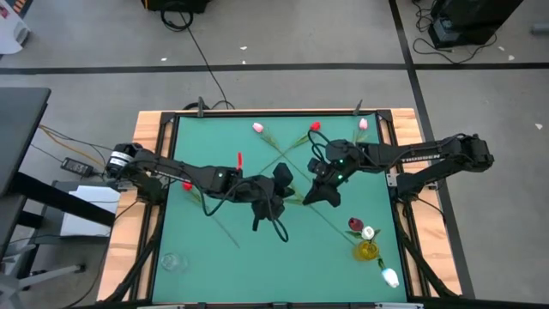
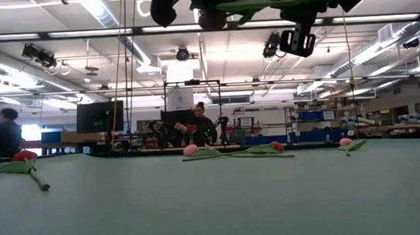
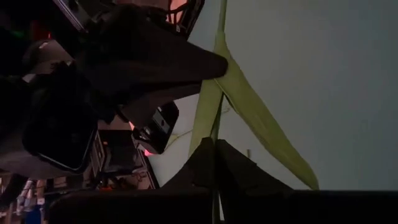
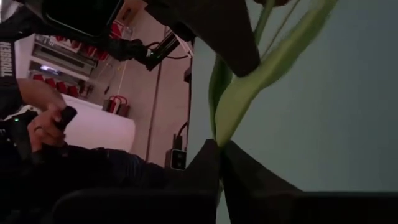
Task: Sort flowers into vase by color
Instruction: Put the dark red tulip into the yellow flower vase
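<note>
Green-topped table (image 1: 206, 257): both pincers mid-frame, left pincer (image 1: 279, 184) and right pincer (image 1: 316, 194) each clenched on one long green-stemmed artificial tulip (image 4: 233, 102). Risk: opposing pulls bend the stem; yellow glass vase (image 1: 367, 249) lower right.

Probably a robotics lab: shelving (image 2: 318, 119), ceiling strip lights (image 2: 111, 11), monitors (image 2: 100, 116).

two robot arms (image 1: 412, 159), four loose tulips (image 1: 258, 129), one vase (image 1: 367, 249) holding three, one empty glass (image 1: 171, 261)

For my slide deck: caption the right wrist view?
Right gripper shut on a green tulip stem above the green table.
</note>
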`<state>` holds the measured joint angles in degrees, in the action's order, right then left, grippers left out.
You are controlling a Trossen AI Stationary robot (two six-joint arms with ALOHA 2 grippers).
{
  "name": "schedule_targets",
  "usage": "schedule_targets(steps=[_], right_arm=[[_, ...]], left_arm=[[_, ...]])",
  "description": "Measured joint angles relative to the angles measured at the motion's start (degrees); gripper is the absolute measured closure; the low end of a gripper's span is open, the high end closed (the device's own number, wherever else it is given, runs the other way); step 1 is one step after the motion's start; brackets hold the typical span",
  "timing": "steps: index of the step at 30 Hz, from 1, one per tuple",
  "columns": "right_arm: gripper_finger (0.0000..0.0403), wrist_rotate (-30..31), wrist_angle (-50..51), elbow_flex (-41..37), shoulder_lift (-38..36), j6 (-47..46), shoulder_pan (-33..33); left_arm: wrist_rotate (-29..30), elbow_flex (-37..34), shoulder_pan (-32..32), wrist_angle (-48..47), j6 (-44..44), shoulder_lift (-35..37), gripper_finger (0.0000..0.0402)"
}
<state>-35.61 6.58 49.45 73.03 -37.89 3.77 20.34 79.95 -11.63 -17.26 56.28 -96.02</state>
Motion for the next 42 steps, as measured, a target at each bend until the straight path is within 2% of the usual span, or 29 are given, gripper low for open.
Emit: schedule_targets(steps=[2, 5, 10, 13, 17, 20, 25, 28, 31, 37, 39, 42], right_arm=[[0.0384, 0.4, 0.0, 0.0, 0.0, 0.0, -0.1], [0.0395, 4.0, -0.8, 0.0, 0.0, -0.6, -0.4], [0.0397, 6.8, -0.8, 0.0, 0.0, -1.4, -1.0], [0.0398, 10.5, -0.5, 0.0, -0.2, -2.3, -1.5], [0.0400, 21.3, 0.5, 0.0, -1.7, -1.9, -2.1], [0.0401, 32.0, 2.2, 0.0, -4.9, 1.1, -2.9], [0.0402, 51.3, 7.9, 0.0, -15.6, 6.8, -5.4], [0.0402, 58.8, 12.1, 0.0, -22.8, 10.3, -7.2], [0.0402, 60.2, 15.8, 0.0, -28.7, 13.6, -9.3], [0.0403, 58.0, 24.6, 0.0, -38.6, 22.9, -16.4], [0.0403, 57.0, 27.1, 0.0, -42.3, 23.3, -18.8], [0.0403, 54.6, 30.1, 0.1, -47.5, 20.5, -22.0]], left_arm=[[-0.5, 0.0, 0.0, -0.1, -1.8, -0.1, 0.0379], [-1.9, 0.0, 0.6, 0.0, -10.4, -0.2, 0.0351], [-2.1, 0.0, 0.9, -0.1, -24.4, 0.8, 0.0284], [-1.9, 0.0, 0.7, 0.3, -32.7, 2.6, 0.0238], [-0.4, 0.0, 0.7, -1.2, -46.7, 6.3, 0.0191], [-0.3, 0.0, 1.1, -5.1, -56.3, 10.1, 0.0177], [0.0, -1.8, 1.4, -10.3, -68.9, 15.0, 0.0189], [0.7, -6.0, 0.5, -8.8, -73.6, 17.2, 0.0206], [1.1, -13.5, -0.6, -0.7, -77.8, 18.8, 0.0223], [1.4, -30.2, -2.5, 20.3, -91.7, 21.8, 0.0239], [1.8, -33.8, -3.2, 26.8, -96.7, 22.4, 0.0239], [2.4, -35.1, -4.1, 32.6, -99.0, 22.4, 0.0239]])
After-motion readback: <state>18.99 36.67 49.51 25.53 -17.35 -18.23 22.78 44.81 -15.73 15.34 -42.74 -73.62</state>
